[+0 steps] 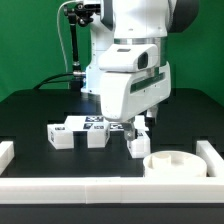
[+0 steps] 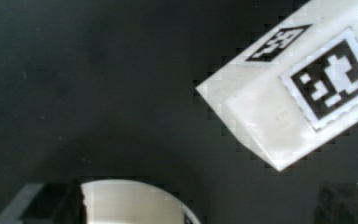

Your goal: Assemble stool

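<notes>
Found gripper [image 1: 140,126] spread wide and empty over right leg [image 1: 137,146]; found all parts loose.

Noted gripper lowered above the black table [image 1: 30,115], right of centre in the exterior view, with fingers [image 2: 30,205] well apart and nothing held between them. Judged this from the wrist view, where the fingertips were dark and blurred, so took them as probably fully spread. Recorded seat [image 1: 170,163], a thick round disc, lying flat at the near right, close beside the right rail [image 1: 212,158]. Counted three legs in a row on the table: left leg [image 1: 60,135], middle leg [image 1: 97,137], and right leg, just beside the seat but not touching it. Saw right leg [image 2: 300,90] lying aslant in the wrist view, tagged faces showing, with the seat [image 2: 131,200] near it.
</notes>
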`<move>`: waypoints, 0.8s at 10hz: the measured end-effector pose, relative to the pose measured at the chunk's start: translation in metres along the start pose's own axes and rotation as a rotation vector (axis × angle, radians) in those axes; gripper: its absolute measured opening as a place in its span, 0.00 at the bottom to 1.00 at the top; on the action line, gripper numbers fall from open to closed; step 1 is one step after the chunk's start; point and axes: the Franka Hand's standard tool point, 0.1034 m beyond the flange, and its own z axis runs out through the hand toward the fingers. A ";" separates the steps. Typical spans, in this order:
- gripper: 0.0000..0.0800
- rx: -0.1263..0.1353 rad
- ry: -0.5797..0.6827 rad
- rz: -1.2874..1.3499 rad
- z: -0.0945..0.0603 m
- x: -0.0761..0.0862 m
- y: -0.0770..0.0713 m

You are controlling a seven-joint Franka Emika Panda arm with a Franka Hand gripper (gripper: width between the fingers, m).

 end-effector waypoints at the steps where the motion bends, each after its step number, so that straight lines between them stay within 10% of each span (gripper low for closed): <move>1: 0.81 0.000 0.000 0.011 0.001 -0.001 0.001; 8: 0.81 0.014 0.014 0.510 0.008 -0.013 0.006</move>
